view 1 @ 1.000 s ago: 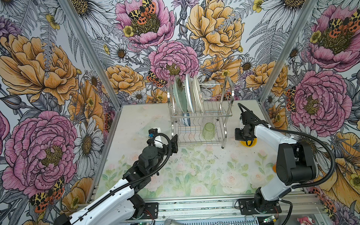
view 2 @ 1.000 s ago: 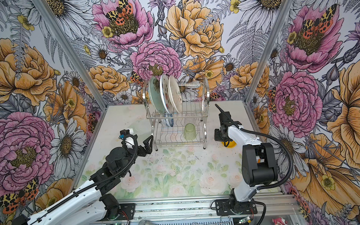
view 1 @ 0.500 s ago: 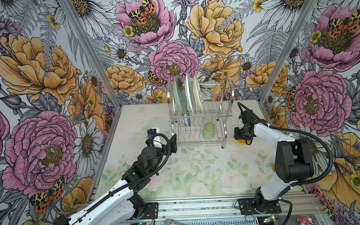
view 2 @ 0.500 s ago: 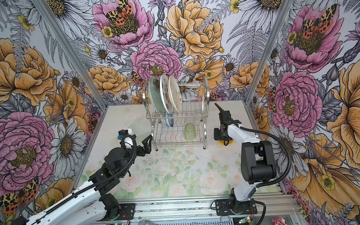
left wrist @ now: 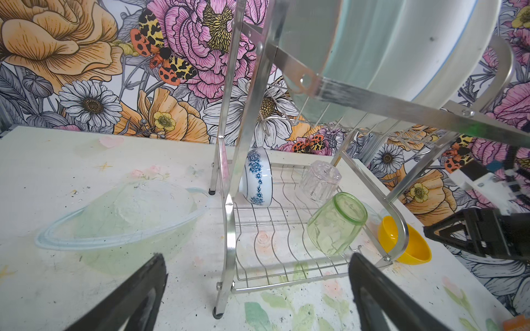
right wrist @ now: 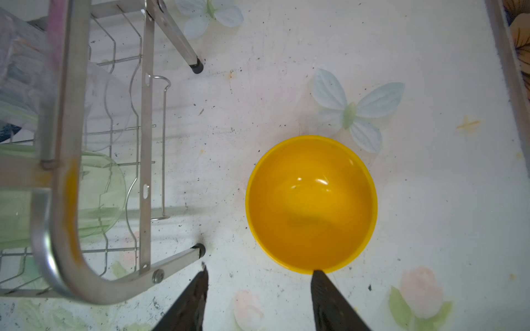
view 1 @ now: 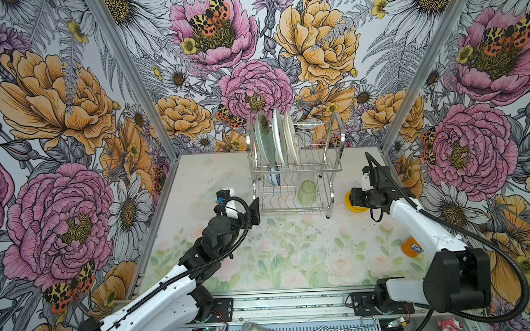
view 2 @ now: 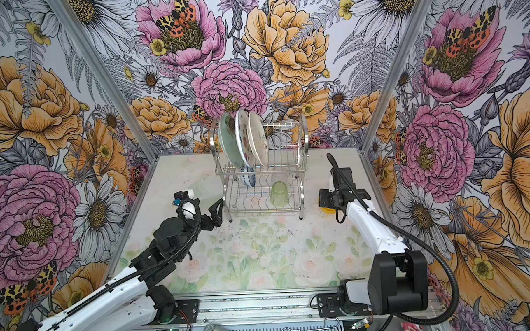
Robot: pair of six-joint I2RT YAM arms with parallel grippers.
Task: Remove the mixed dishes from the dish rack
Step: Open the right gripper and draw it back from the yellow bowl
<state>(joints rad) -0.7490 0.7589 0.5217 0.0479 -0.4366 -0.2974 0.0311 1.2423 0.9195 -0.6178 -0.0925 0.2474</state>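
The pale, flower-printed surface (view 1: 291, 247) is enclosed by floral walls, with the dish rack (view 1: 297, 170) set toward the back. The yellow bowl (right wrist: 311, 200) is seen upright on the surface, just beside the rack's right-hand feet and outside the wires.

The change lies at the right gripper (right wrist: 259, 269). Its jaws were shut at this bowl a second ago and are now parted to a middling width. Both fingertips are clear above the bowl. The bowl is therefore judged released, and one dish counts as unloaded.

The left gripper (left wrist: 256, 255) is held wide and empty, at the rack's left end, facing the lower tier.

Much remains in the rack:
- On the upper tier, the pale green plate (view 1: 264, 139), white plate (view 1: 278, 138) and cream plate (view 1: 290, 138) stand on edge.
- On the lower tier, the blue-and-white bowl (left wrist: 258, 177) is propped on its side.
- The clear tumbler (left wrist: 319, 182) and green tumbler (left wrist: 335, 223) stand beside it.

Only a flat printed pattern is on the surface to the rack's left. The task is judged to be at an early stage.
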